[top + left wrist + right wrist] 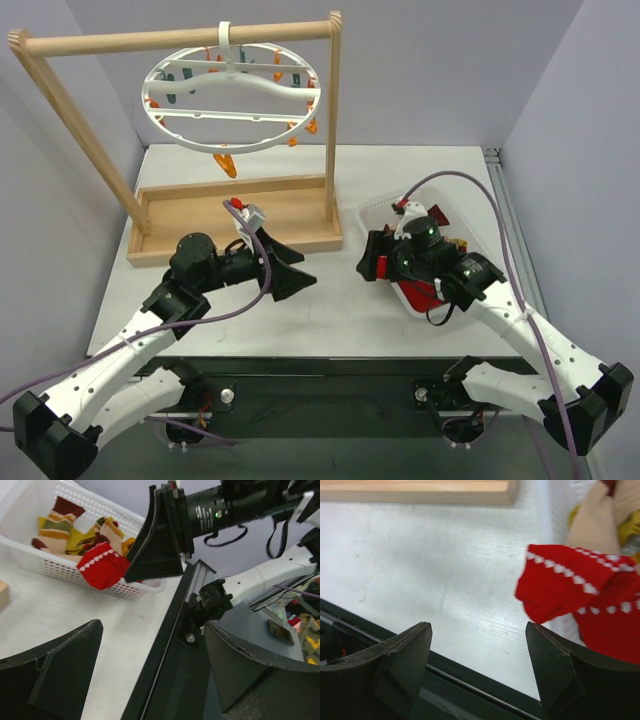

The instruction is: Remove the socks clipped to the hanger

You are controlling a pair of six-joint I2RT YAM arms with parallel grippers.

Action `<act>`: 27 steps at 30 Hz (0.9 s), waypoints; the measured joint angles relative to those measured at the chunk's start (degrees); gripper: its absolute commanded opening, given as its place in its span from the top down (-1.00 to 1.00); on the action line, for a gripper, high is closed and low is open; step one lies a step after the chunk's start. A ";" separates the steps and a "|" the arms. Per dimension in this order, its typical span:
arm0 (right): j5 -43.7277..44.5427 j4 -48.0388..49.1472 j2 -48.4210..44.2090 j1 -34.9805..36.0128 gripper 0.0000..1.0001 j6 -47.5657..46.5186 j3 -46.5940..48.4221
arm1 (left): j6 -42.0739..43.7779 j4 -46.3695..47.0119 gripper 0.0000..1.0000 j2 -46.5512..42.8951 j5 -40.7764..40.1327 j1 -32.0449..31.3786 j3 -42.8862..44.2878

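Note:
The white ring hanger (232,92) hangs from the wooden rod by its hook, with orange and teal clips around it. No sock shows on it in the top view. A red sock (580,585) with white pattern drapes over the left wall of the white mesh basket (30,550). The same red sock (102,565) lies beside several striped and yellow socks (60,525) inside. My right gripper (477,630) is open just left of the red sock, nothing between its fingers. My left gripper (150,665) is open and empty over the table's front edge.
The wooden frame rack (240,215) with its low tray base stands at the back left. The basket (375,210) sits to the right of it, mostly under my right arm. A black rail (165,645) runs along the table's near edge.

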 measured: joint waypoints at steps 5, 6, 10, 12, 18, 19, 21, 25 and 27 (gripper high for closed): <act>2.43 10.03 -3.26 9.86 -0.79 4.17 -8.55 | -12.55 16.98 -0.88 -0.15 1.86 -1.46 -9.75; 2.69 12.15 -3.69 10.95 -0.87 5.73 -10.54 | -14.60 20.28 -0.88 -0.13 1.81 -1.88 -11.69; 5.03 18.34 -5.29 13.68 -1.00 10.14 -16.81 | -23.45 33.33 -0.87 0.72 1.44 -3.65 -20.65; 8.02 20.55 -7.30 16.00 -1.00 12.17 -20.20 | -27.74 40.28 -0.87 1.51 0.70 -4.46 -25.53; 16.39 22.69 -16.17 21.11 -1.00 17.49 -27.78 | -38.93 54.97 -0.87 -1.09 -5.70 -5.25 -41.09; 17.00 23.30 -17.75 21.40 -1.00 18.32 -29.27 | -40.00 55.47 -0.87 -2.21 -6.64 -5.29 -42.32; 18.03 24.22 -20.85 21.84 -1.00 20.00 -32.76 | -41.31 55.43 -0.87 -5.07 -8.22 -5.31 -42.95; 19.32 26.32 -28.26 22.56 -1.00 23.10 -41.97 | -41.99 54.05 -0.89 -13.31 -11.37 -5.31 -42.95; 19.80 26.80 -32.87 22.82 -1.00 24.20 -45.70 | -43.12 52.92 -0.90 -17.05 -13.64 -5.31 -42.95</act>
